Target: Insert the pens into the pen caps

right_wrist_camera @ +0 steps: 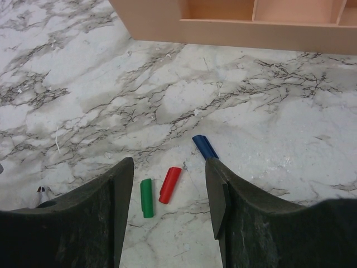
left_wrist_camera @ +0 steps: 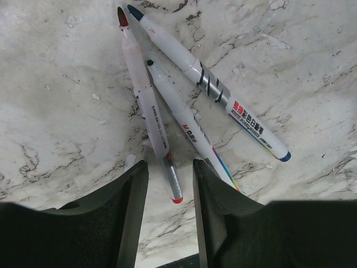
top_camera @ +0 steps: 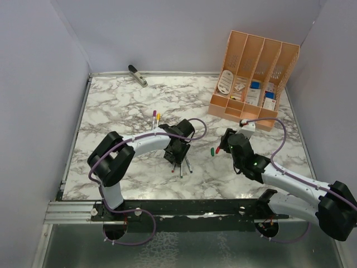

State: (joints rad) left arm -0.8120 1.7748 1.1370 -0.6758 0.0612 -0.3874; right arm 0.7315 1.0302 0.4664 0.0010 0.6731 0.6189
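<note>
We take this for a robot lab's test cell.
We see a marble-patterned tabletop (top_camera: 111,106) boxed in by plain lavender walls (top_camera: 33,84), a left arm (top_camera: 142,142) and a right arm (top_camera: 290,181) bolted to a black rail (top_camera: 189,209) along the bottom edge, and a peach desk organiser (top_camera: 237,50) at upper right.
</note>
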